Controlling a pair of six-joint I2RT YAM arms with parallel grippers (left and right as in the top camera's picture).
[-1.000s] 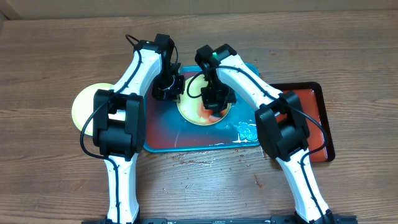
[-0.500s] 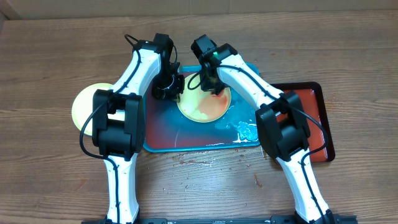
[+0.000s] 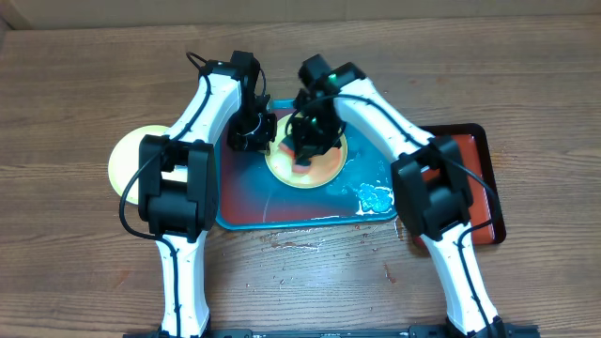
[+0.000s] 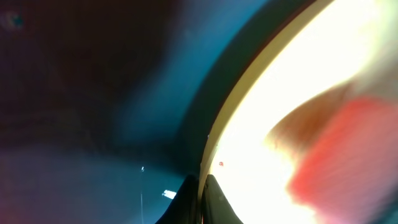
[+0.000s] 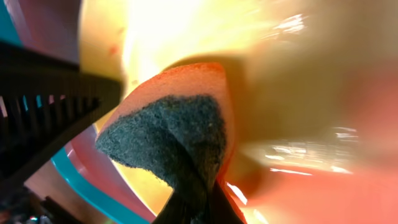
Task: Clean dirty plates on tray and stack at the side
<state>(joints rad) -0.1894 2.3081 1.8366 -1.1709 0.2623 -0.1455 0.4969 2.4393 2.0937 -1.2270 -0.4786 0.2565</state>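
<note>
A pale yellow-green plate point(image 3: 324, 170) with red sauce lies on the teal-rimmed tray point(image 3: 282, 218). My left gripper point(image 3: 265, 141) is shut on the plate's left rim; in the left wrist view point(image 4: 202, 202) its fingers pinch the plate edge point(image 4: 230, 130). My right gripper point(image 3: 306, 148) is shut on an orange sponge with a dark green scrub side point(image 5: 180, 127), pressed onto the plate point(image 5: 186, 31). A second yellow-green plate point(image 3: 124, 160) lies on the table left of the tray, partly hidden by the left arm. The light blue plate is not in view.
A smaller black-rimmed red tray point(image 3: 479, 169) sits to the right, partly under the right arm. A blue crumpled blob point(image 3: 374, 198) lies on the teal tray's right corner. Wet spots point(image 3: 300, 242) mark the wooden table in front of the tray.
My right gripper with the sponge swept from the plate's middle to its far edge, then back toward the left middle. The left gripper has held the rim still.
</note>
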